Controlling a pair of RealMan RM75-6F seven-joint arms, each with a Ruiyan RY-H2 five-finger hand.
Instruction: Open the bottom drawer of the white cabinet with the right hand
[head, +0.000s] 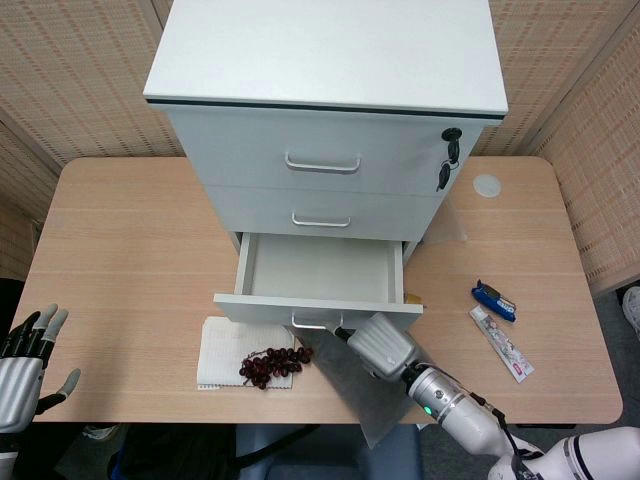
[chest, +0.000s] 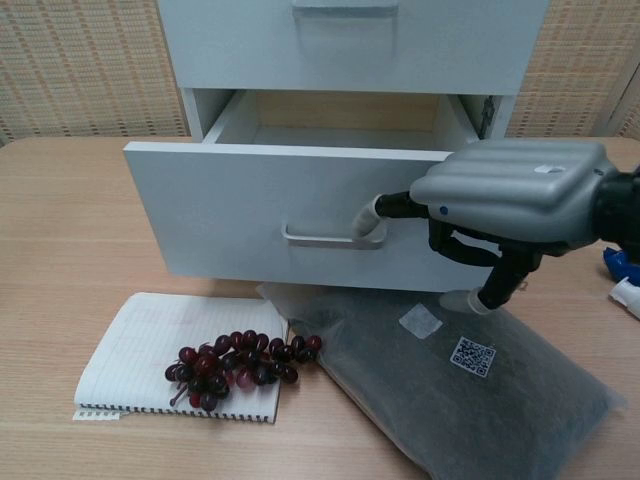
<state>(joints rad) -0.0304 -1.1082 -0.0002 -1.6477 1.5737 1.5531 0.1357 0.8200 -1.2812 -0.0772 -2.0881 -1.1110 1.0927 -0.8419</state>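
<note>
The white cabinet (head: 330, 60) stands at the back of the table, and its bottom drawer (head: 318, 270) is pulled well out, with nothing showing inside. My right hand (chest: 505, 195) is at the drawer front (chest: 240, 215), one finger hooked into the right end of the metal handle (chest: 328, 238) while the others curl under the palm. In the head view the right hand (head: 380, 345) sits just below the drawer front (head: 300, 308). My left hand (head: 25, 360) hangs off the table's near left corner, fingers apart and holding nothing.
A notebook (chest: 170, 360) with a bunch of dark grapes (chest: 235, 362) lies before the drawer. A grey plastic bag (chest: 470, 400) lies under my right hand. A blue packet (head: 493, 298), a tube (head: 502, 343) and a white lid (head: 486, 185) lie at the right. Keys (head: 446, 160) hang from the cabinet lock.
</note>
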